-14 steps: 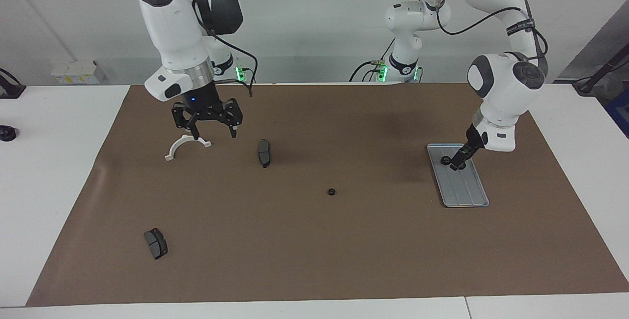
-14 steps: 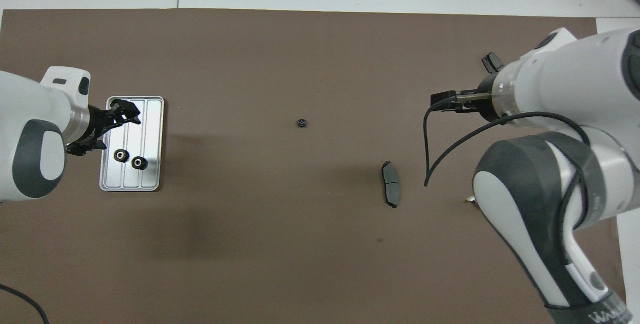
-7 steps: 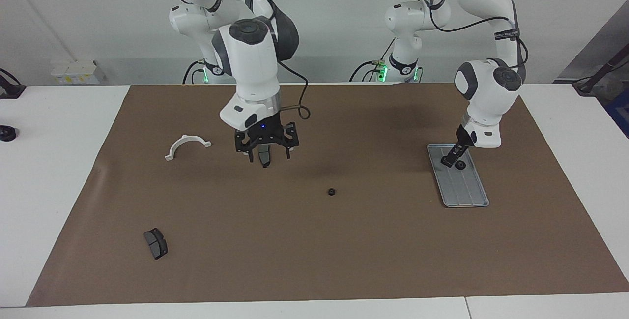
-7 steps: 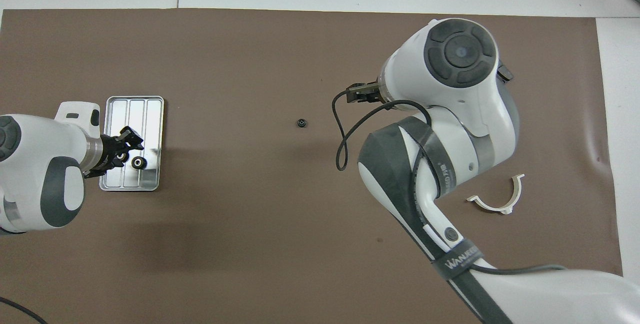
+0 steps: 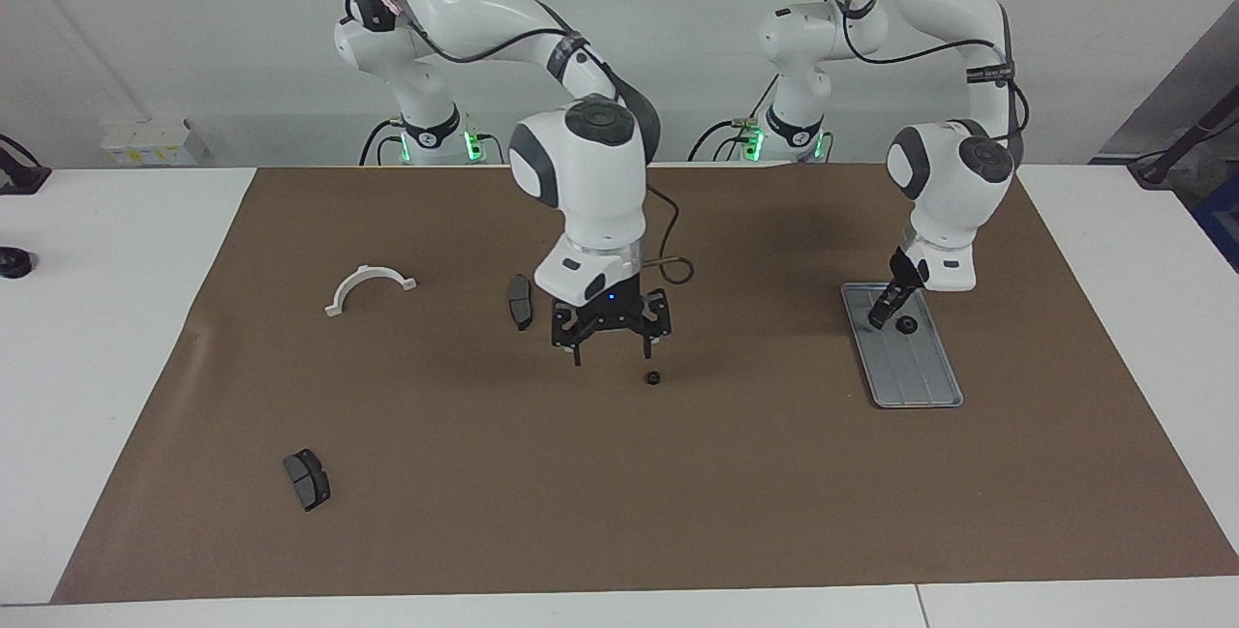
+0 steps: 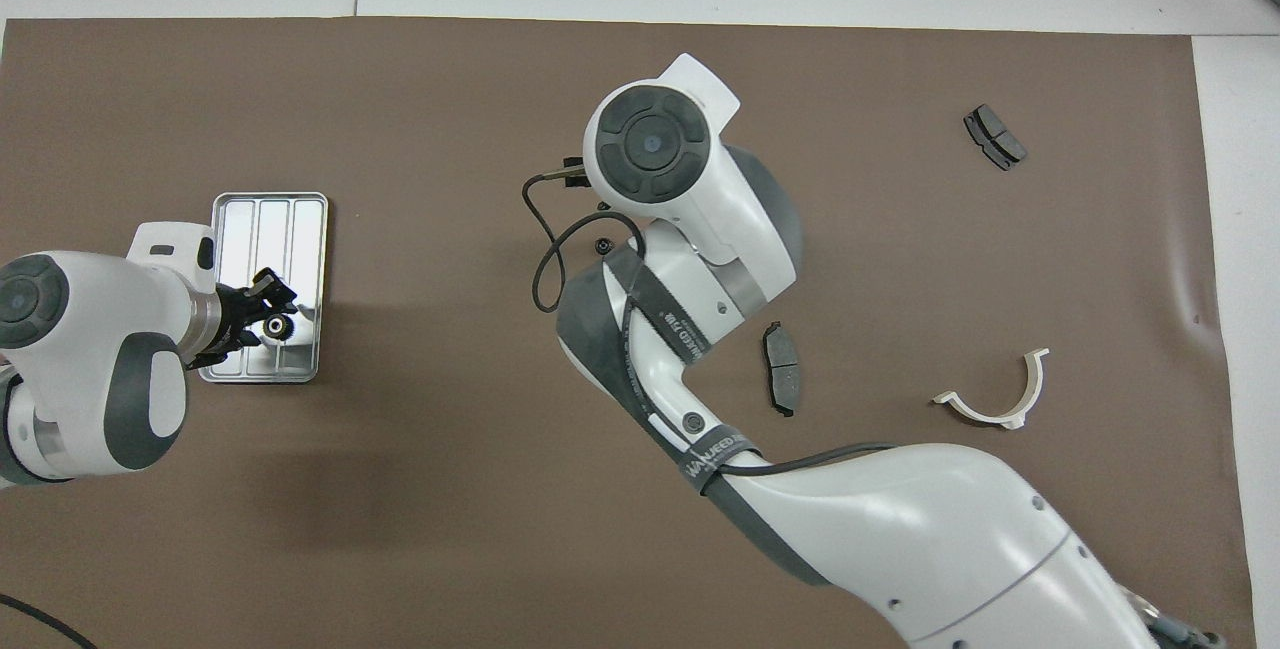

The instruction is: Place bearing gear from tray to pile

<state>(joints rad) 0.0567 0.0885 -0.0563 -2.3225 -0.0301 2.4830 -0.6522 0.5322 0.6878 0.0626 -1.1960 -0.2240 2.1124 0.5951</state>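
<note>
The silver ridged tray [image 5: 915, 372] lies on the brown mat toward the left arm's end; it also shows in the overhead view [image 6: 265, 229]. My left gripper [image 5: 881, 314] is down in the tray's end nearer to the robots. One black gear [image 5: 907, 324] sits in the tray just beside it and shows in the overhead view [image 6: 276, 327]; a second gear is hidden under the gripper. A single black gear [image 5: 653, 377] lies on the mat's middle, also visible from overhead [image 6: 603, 246]. My right gripper [image 5: 612, 347] hangs open and empty well above the mat beside that gear.
A dark grey brake pad [image 5: 521, 300] lies next to the right hand, nearer to the robots. Another brake pad [image 5: 307, 479] lies farther out toward the right arm's end. A white half-ring [image 5: 369, 285] lies toward that end too.
My right arm swung from over the half-ring, past the brake pad, to the mat's middle beside the lone gear. My left gripper slid along the tray onto one of its two gears.
</note>
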